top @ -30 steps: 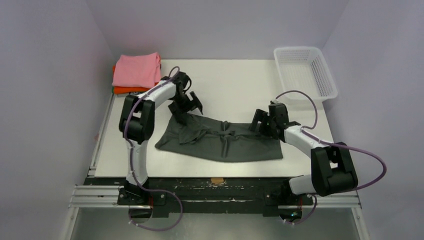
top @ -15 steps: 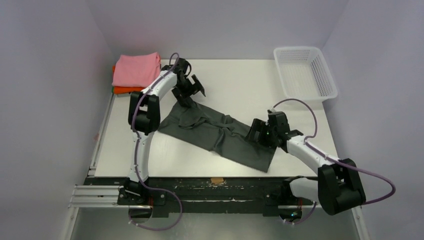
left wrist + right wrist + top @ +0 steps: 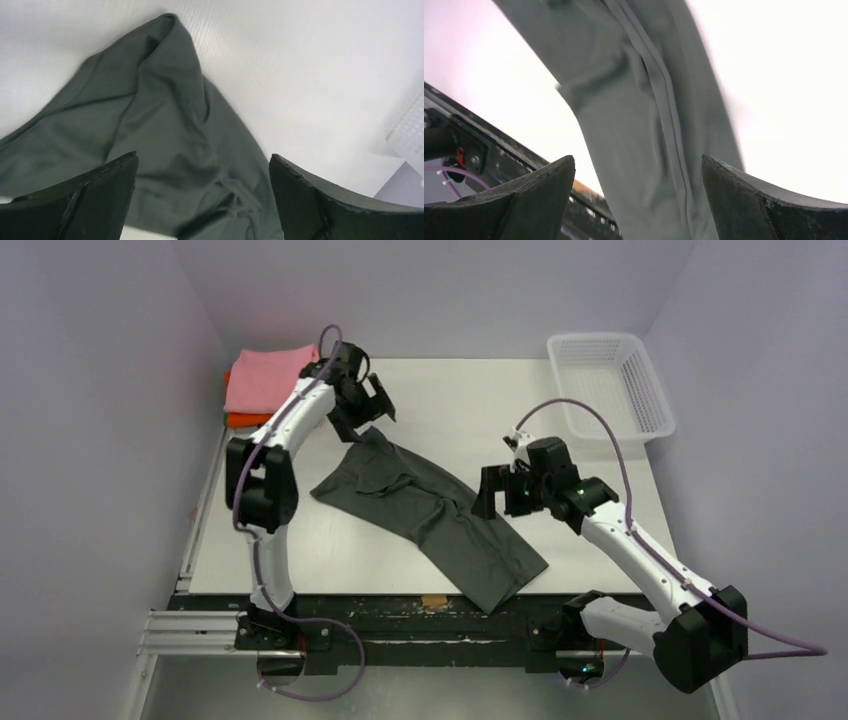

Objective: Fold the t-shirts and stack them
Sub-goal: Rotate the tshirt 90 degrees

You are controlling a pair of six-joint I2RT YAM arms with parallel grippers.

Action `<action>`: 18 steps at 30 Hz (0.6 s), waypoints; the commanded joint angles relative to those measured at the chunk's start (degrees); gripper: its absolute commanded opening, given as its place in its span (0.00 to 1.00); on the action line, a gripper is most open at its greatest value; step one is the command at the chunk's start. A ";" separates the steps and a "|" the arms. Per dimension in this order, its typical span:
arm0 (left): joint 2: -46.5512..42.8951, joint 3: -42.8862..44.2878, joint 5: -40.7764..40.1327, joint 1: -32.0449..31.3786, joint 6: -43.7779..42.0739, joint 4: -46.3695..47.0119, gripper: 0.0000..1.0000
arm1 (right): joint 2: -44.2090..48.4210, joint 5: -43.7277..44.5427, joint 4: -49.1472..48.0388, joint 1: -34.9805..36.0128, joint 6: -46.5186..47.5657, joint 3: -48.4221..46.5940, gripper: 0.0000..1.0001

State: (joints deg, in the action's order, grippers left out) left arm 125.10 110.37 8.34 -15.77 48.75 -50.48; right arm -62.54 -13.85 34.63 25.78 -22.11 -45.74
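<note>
Charcoal-grey t-shirt [image 3: 430, 515]: lies unfolded and rumpled on the white table [image 3: 470, 400] as a long slanting band. Its far end sits just below the left gripper and its near end reaches the table's front edge around the middle. Ridges and creases run along its length in both wrist views. Judged step: laying out, with no fold made on this shirt yet. The next move likely calls for fresh grips on two edges or corners, then a pull apart to flatten the cloth before folding.

Left arm: stretched far up the left side, wrist bent down over the shirt's far end. Left gripper [image 3: 365, 425]: fingers spread wide, nothing between them, hanging above the cloth.

Right arm: reaches in from the near right corner, forearm slanting toward the table's middle. Right gripper [image 3: 487, 495]: fingers likewise spread wide and holding nothing, just beside the shirt's right edge. It is not in contact with the cloth.

White mesh basket [image 3: 600, 337]: far right corner, well apart from the shirts.

Pink t-shirt [image 3: 262, 378]: folded rectangle, far left corner, resting on top of the orange one.

Orange t-shirt [image 3: 245, 421]: only a strip shows beneath the pink.
</note>
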 commanded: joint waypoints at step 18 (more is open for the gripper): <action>-83.41 -65.61 -24.13 0.30 11.07 -11.40 1.00 | -67.49 -16.55 -4.30 17.90 24.64 -66.92 0.97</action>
State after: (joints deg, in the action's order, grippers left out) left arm 45.74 47.05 -13.41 -15.75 53.98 -59.05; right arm -122.02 -27.88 23.44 41.95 0.25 -104.40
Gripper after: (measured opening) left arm 0.998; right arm 0.970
